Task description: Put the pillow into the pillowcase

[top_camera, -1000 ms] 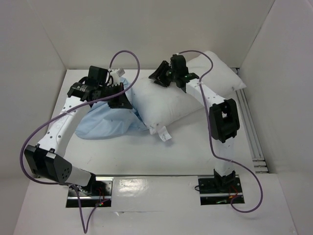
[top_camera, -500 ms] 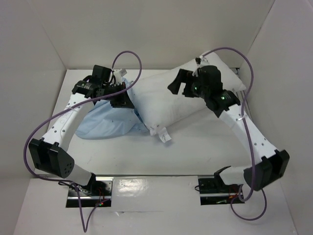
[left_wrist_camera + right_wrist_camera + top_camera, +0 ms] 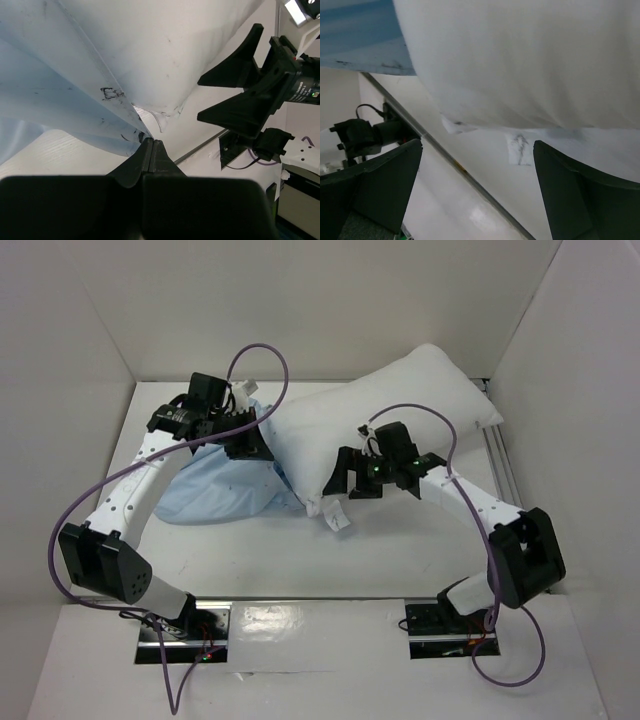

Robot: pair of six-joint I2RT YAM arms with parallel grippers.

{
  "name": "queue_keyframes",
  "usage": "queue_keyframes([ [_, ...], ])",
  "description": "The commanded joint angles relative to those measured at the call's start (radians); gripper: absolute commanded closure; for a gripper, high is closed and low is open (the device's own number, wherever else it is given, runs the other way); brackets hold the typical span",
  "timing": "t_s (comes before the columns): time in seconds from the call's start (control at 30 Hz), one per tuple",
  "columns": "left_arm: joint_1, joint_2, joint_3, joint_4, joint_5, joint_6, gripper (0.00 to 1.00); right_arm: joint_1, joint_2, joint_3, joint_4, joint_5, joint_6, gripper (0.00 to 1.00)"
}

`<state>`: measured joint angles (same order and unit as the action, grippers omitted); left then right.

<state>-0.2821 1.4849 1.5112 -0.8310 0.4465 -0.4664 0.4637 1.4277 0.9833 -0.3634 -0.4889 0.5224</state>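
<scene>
One plump pillow (image 3: pixel 400 400) seemingly overlaps wrinkly pillowcase (image 3: pixel 215 490).

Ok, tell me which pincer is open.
The right pincer, spread wide beside the pillow; the left pincer is shut on the pillowcase.

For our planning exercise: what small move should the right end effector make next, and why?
Probably advance and close on the near corner of the pillow: the right end effector is open beside it, while the left end effector pinches the pillowcase.
</scene>
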Motion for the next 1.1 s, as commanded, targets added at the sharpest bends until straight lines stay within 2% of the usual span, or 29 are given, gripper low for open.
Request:
queue_keyframes([
  [0.0, 0.004, -0.014, 0.029, 0.027, 0.001, -0.009, 1.00, 0.029, 0.034, -0.006, 0.184, -0.099, 0.056, 0.00],
  [0.07, 0.004, -0.014, 0.040, 0.027, 0.001, -0.009, 1.00, 0.049, 0.077, -0.006, 0.240, -0.090, 0.067, 0.02],
  [0.13, 0.004, -0.014, 0.040, 0.027, 0.001, -0.009, 1.00, 0.049, 0.108, -0.006, 0.277, -0.068, 0.067, 0.14],
  [0.17, 0.004, -0.014, 0.040, 0.027, 0.001, -0.009, 1.00, 0.058, 0.138, -0.006, 0.287, -0.059, 0.067, 0.28],
  [0.2, 0.004, -0.024, 0.040, 0.027, 0.001, -0.009, 1.00, 0.058, 0.148, 0.008, 0.297, -0.059, 0.067, 0.74],
  [0.23, 0.004, -0.025, 0.040, 0.027, 0.011, -0.009, 1.00, 0.058, 0.148, 0.023, 0.297, -0.021, 0.067, 0.93],
  [0.27, 0.004, -0.034, 0.040, 0.027, 0.021, -0.009, 1.00, 0.058, 0.148, 0.032, 0.297, -0.002, 0.067, 1.00],
  [0.6, 0.004, -0.074, 0.030, -0.046, 0.058, 0.018, 1.00, 0.058, 0.053, 0.241, 0.311, 0.153, 0.067, 1.00],
  [0.67, 0.004, -0.084, 0.041, -0.062, 0.081, 0.032, 1.00, 0.058, 0.098, 0.271, 0.326, 0.131, 0.080, 1.00],
  [0.83, 0.004, -0.110, 0.079, -0.083, 0.100, 0.055, 1.00, 0.145, 0.229, 0.293, 0.353, 0.131, 0.080, 1.00],
  [1.07, 0.004, -0.048, 0.142, -0.092, 0.169, 0.055, 1.00, 0.245, 0.398, 0.267, 0.389, 0.132, 0.059, 1.00],
])
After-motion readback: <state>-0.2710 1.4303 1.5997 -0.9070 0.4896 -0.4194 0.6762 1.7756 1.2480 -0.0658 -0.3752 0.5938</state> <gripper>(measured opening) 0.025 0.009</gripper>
